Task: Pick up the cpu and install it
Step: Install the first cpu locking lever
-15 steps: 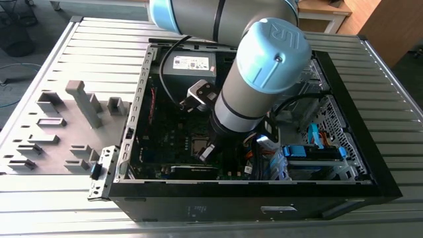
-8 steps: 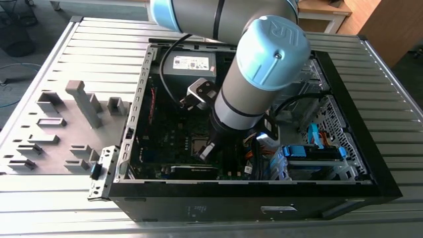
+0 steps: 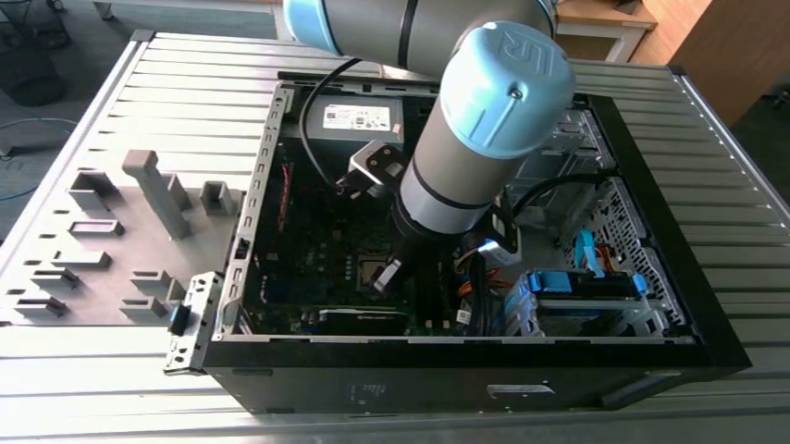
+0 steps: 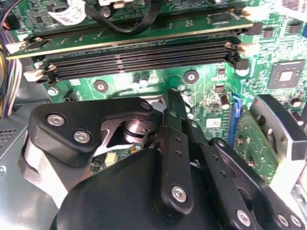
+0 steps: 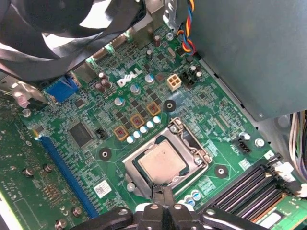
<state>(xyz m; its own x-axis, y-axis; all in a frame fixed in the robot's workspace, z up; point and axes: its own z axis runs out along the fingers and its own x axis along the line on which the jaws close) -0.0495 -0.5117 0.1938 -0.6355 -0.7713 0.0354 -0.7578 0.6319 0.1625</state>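
Cpu (image 5: 160, 163) flat in the socket (image 5: 194, 143) of the motherboard (image 5: 211, 120), inside the case (image 3: 432, 379). Hand (image 5: 162, 191) at the socket's edge, close beside the cpu, fingers together, clamped on nothing.

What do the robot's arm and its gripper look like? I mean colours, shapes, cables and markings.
The arm is a thick round tube, silver-grey, with a black band low down and light blue caps at its joints; one cap bears raised letters. A black cable loops beside it. The gripper is black, built of flat jointed links held by silver screws.
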